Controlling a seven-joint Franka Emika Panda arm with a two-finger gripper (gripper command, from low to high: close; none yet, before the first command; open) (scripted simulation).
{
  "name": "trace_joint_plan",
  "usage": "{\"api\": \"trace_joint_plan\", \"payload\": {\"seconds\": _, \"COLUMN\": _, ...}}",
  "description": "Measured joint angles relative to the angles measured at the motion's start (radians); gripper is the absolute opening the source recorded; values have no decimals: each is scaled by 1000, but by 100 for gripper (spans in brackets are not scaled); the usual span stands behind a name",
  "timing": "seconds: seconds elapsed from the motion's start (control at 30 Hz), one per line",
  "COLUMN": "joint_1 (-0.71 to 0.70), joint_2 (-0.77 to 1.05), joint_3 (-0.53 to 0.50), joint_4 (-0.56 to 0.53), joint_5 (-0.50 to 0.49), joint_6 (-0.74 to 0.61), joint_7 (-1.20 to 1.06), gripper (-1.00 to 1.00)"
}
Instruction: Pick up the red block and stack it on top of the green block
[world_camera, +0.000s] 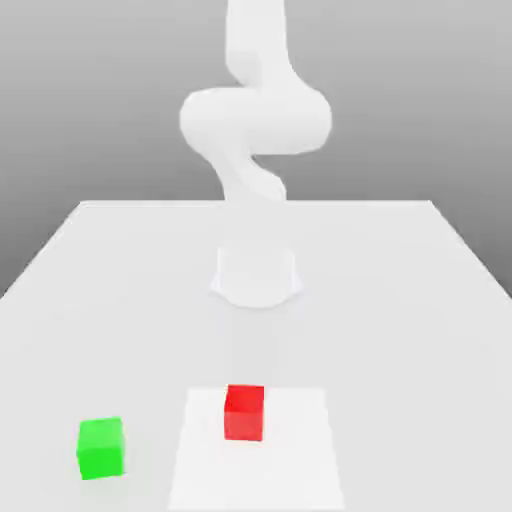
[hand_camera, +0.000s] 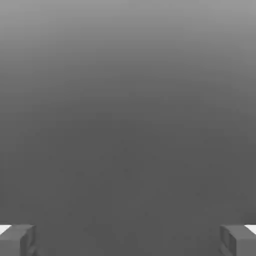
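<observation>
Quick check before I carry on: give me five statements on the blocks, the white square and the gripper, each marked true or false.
1. The red block rests on the white square. True.
2. The green block sits on the white square too. False: it is on the table beside the square, toward the exterior view's left.
3. The red block is already stacked on the green block. False: the two stand apart.
4. The gripper is open, with its fingers wide apart. True.
5. The gripper holds the red block between its fingers. False: nothing is between them.
</observation>
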Motion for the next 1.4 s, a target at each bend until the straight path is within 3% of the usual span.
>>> {"api": "trace_joint_plan", "payload": {"seconds": 0.6, "joint_1": -29, "joint_2": 672, "joint_3": -8, "joint_4": -427, "joint_5": -3, "joint_6": 419, "joint_7": 20, "gripper": 0}}
{"api": "trace_joint_plan", "payload": {"seconds": 0.83, "joint_1": -29, "joint_2": 925, "joint_3": -6, "joint_4": -421, "joint_5": 10, "joint_6": 628, "joint_7": 12, "gripper": 0}}
{"api": "trace_joint_plan", "payload": {"seconds": 0.87, "joint_1": -29, "joint_2": 950, "joint_3": -6, "joint_4": -417, "joint_5": 10, "joint_6": 649, "joint_7": 12, "gripper": -100}}
{"api": "trace_joint_plan", "payload": {"seconds": 1.1, "joint_1": -31, "joint_2": 951, "joint_3": -5, "joint_4": -417, "joint_5": 7, "joint_6": 649, "joint_7": 15, "gripper": -100}}
{"api": "trace_joint_plan", "payload": {"seconds": 1.3, "joint_1": -35, "joint_2": 757, "joint_3": -1, "joint_4": -445, "joint_5": 5, "joint_6": 484, "joint_7": 16, "gripper": -100}}
{"api": "trace_joint_plan", "payload": {"seconds": 1.4, "joint_1": -66, "joint_2": 736, "joint_3": -38, "joint_4": -391, "joint_5": 11, "joint_6": 408, "joint_7": 92, "gripper": -100}}
